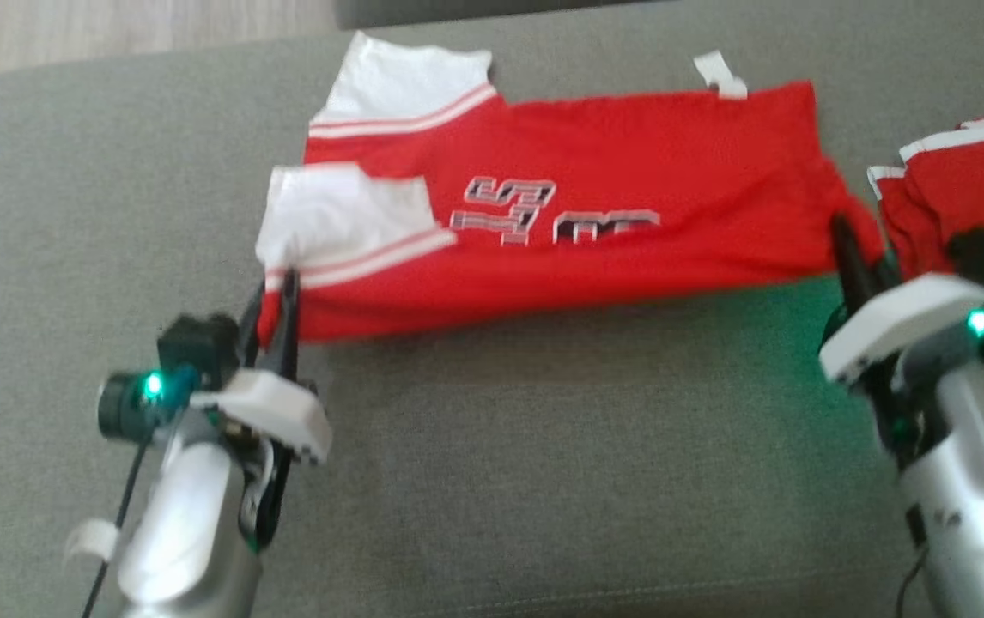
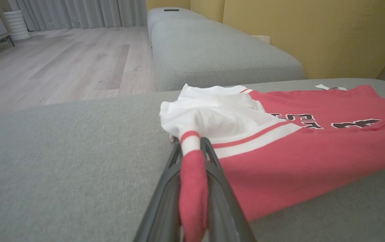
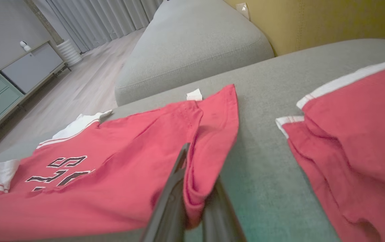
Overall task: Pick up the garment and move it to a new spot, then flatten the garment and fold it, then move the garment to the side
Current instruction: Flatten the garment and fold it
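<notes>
Toward the cushion's (image 1: 492, 446) left edge, the left gripper (image 1: 284, 287) is pinched narrow on the jersey's (image 1: 612, 163) near-left corner, with a roll of red cloth and a white band caught between its dark fingers. Just beyond lie two white sleeves (image 1: 329, 215), soft and rumpled, trimmed with red-and-white stripes. The jersey lies on the far half of the grey, coarse-woven cushion, its long axis running left to right. It is thin, limp knit, seemingly doubled lengthwise into a band, with blocky lettering (image 1: 535, 210) midway and a small white tag (image 1: 719, 73) at its far edge. At the near-right corner the right gripper (image 1: 844, 240) is clamped on the hem, cloth bunched between its fingers. Each arm thus holds the near corner on its own side, and the rest of the jersey stretches away toward the cushion's far edge. The next fold likely turns on that. A second garment (image 1: 956, 180), red with white trim, lies crumpled by the right edge, just apart from the hem.
</notes>
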Motion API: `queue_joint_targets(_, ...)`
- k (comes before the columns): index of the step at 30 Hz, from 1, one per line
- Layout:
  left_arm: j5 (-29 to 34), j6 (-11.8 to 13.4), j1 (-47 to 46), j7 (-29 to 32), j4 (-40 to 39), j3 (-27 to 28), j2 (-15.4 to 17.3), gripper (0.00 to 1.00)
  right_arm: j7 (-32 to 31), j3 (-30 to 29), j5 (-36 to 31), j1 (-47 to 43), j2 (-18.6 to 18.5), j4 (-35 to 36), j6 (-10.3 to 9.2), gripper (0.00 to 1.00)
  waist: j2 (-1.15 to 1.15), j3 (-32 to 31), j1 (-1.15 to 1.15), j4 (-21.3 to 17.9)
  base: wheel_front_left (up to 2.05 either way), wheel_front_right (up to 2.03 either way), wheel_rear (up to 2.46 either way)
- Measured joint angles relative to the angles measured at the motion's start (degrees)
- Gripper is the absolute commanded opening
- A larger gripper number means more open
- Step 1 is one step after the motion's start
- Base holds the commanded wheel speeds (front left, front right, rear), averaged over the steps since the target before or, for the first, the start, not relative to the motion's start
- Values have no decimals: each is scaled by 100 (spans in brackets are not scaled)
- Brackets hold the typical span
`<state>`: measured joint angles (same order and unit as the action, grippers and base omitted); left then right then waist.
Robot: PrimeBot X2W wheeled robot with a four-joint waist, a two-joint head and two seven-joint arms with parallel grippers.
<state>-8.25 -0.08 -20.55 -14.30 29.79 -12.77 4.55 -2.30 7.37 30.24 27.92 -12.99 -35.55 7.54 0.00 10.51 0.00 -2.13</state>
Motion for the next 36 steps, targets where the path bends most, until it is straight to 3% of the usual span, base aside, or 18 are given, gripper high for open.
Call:
queue_joint_targets(8,-48,-166,814,0,-33,11,71,0,-99,-44,-167,-1298,393,621,0,0,0,-438,0,61,0,0,0)
queue_joint_targets(15,-49,-303,1389,19,-174,-107,286,0,-509,-460,-446,-2174,679,1133,0,0,0,-718,-1,30,0,0,0)
queue_joint_targets(16,-62,-327,1472,73,-196,-119,307,0,-609,-615,-579,-2349,737,1205,0,20,0,-746,-1,-2,0,0,0)
queue_joint_targets(17,-75,-328,1488,120,-197,-126,325,0,-632,-720,-660,-2414,765,1244,0,100,0,-754,-1,-23,0,0,0)
queue_joint_targets(18,-102,-328,1496,133,-203,-125,344,0,-632,-805,-743,-2447,790,1273,0,100,0,-760,0,-44,0,0,0)
queue_joint_targets(19,-102,-328,1497,164,-218,-125,359,24,-635,-884,-825,-2466,813,1319,0,100,0,-764,0,-66,0,0,0)
queue_joint_targets(20,-102,-326,1500,169,-238,-124,378,51,-635,-983,-886,-2468,846,1380,0,100,0,-766,0,-91,0,0,0)
queue_joint_targets(21,-102,-326,1500,169,-238,-124,378,97,-635,-983,-886,-2468,846,1380,0,100,0,-766,0,-91,0,0,0)
queue_joint_targets(28,-122,-267,1473,246,-424,-129,398,100,-486,-1483,-1445,-2370,949,1817,0,100,0,-715,0,-277,0,0,0)
queue_joint_targets(36,-210,-238,871,125,-936,12,467,100,13,-1406,-1822,-1796,973,2324,0,100,0,-441,0,-509,0,0,0)
